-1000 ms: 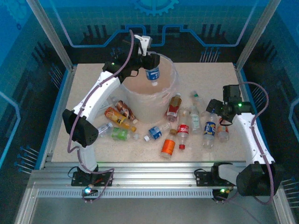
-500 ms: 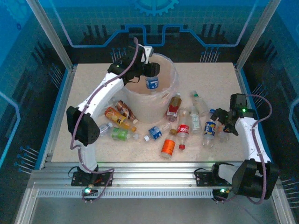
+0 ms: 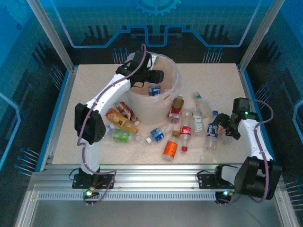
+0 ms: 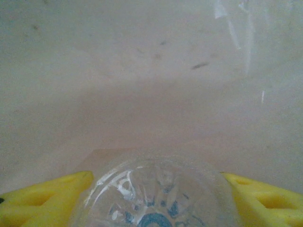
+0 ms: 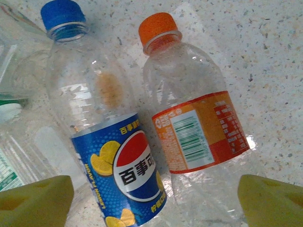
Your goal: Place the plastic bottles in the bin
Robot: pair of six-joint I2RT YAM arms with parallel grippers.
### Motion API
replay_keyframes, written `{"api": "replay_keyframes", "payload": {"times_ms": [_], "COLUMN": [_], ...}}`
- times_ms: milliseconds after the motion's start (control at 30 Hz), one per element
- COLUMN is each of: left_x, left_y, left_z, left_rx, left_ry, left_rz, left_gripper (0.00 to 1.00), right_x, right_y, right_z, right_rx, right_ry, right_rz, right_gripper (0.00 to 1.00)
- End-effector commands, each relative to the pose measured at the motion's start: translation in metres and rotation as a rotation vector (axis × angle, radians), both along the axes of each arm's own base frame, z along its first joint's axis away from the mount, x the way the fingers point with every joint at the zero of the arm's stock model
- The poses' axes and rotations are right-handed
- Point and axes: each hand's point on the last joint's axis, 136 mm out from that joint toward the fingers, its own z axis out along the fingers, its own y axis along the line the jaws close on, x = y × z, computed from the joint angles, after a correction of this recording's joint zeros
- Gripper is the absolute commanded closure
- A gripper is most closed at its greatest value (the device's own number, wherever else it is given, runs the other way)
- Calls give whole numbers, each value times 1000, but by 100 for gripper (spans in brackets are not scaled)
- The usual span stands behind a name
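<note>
Bottles (image 5: 194, 123) clear crinkled plastic; tabletop (image 5: 265, 42) speckled; bin (image 4: 151, 71) smooth, peach.

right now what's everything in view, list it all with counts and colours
bin: one, white with pale peach inside, back middle of table
blue-label bottle: one, clear, inside the bin's mouth, between the left gripper's fingers
left bottles: about four, orange, brown and green, lying front-left of bin
middle bottles: about six, red, orange, blue and green labels, lying front-right of bin
pepsi bottle: one, blue label and cap, lying under right gripper
orange-cap bottle: one, orange label, beside the pepsi bottle
table: one, speckled beige
left gripper: one, yellow fingers, over bin
right gripper: one, yellow fingers, open, straddling both bottles
</note>
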Motion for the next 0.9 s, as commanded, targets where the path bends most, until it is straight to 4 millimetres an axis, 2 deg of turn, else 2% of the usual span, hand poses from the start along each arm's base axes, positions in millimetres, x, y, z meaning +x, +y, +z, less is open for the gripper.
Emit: {"api": "replay_keyframes", "payload": {"times_ms": [0, 67, 167, 400, 867], "left_x": [-1, 0, 0, 1, -16], "left_y": [-3, -2, -3, -1, 6], "left_z": [-6, -7, -6, 10, 75], "left_rx": [20, 22, 24, 19, -81], "left_ry": [8, 9, 5, -24, -113], "left_rz": [0, 0, 0, 7, 32], "left_gripper": [27, 25, 15, 2, 1], "right_x": [-6, -8, -9, -11, -17], "right_y": [-10, -16, -24, -25, -22], "right_z": [-9, -13, -19, -33, -50], "right_rx": [3, 13, 49, 118, 149], "right_ry": [29, 32, 25, 49, 83], "right_rz": [-40, -71, -113, -134, -143], "right_gripper": [13, 15, 15, 17, 17]}}
